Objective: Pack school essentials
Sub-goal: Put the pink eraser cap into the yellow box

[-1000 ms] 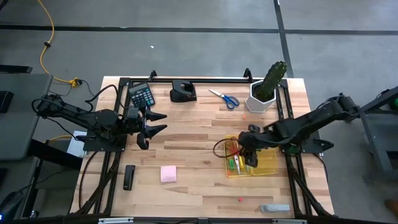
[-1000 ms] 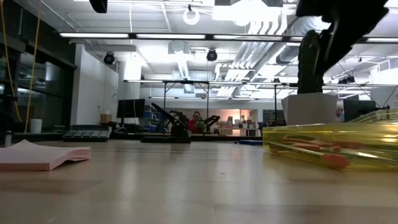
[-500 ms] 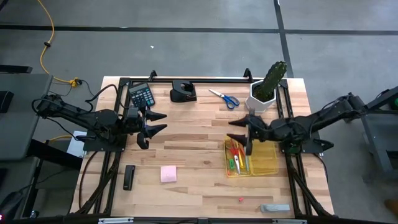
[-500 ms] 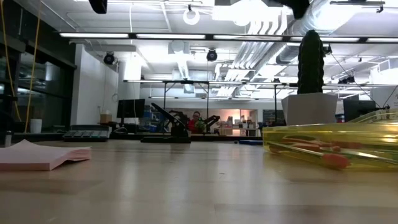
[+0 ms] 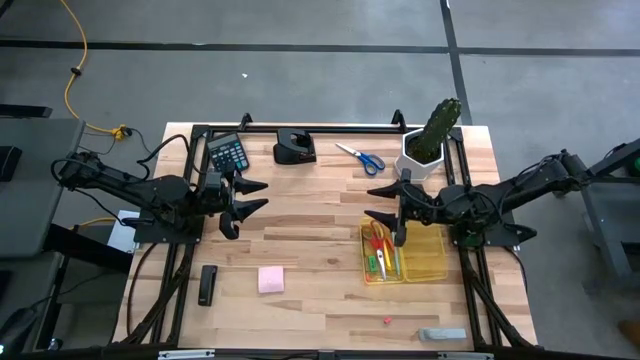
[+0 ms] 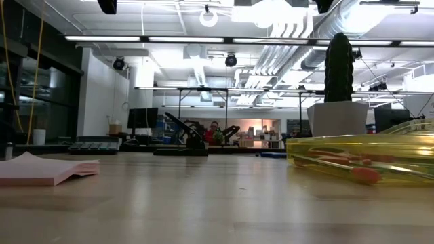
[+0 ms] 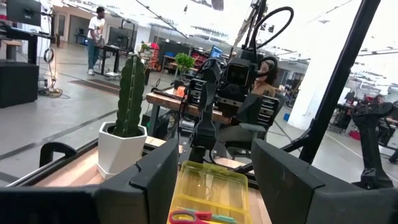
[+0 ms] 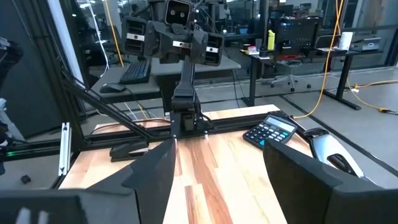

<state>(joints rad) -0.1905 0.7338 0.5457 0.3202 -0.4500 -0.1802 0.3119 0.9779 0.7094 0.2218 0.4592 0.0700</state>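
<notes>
Landmark: clear yellow tray (image 5: 425, 262), on the wooden surface (image 5: 310, 240) toward the right arm's side.
Right tool (image 5: 385, 205): fingers spread wide, holding nothing; it hangs over the tray's rim on the side nearest the cactus in a white pot (image 5: 428, 140).
Left tool (image 5: 250, 196): fingers spread wide, holding nothing; it hangs well apart from the tray, across the surface, near the calculator (image 5: 228, 154).
Red-handled scissors (image 5: 377, 241): inside the tray, in the half toward the left arm.
Pens (image 5: 381, 265): yellow and green, inside the tray beside the red-handled scissors.
Blue-handled scissors (image 5: 362, 158): outside the tray, flat on the surface beyond it, near the cactus pot.
Pink sticky pad (image 5: 270, 279): outside the tray, flat on the surface, well apart on the left-arm side.
Tiny red bit (image 5: 387, 321): outside the tray, on the surface near the front edge.
Black hole punch: at the far edge, between calculator and blue-handled scissors.
Dark flat bar (image 5: 207, 284): beside the sticky pad, farther from the tray.
</notes>
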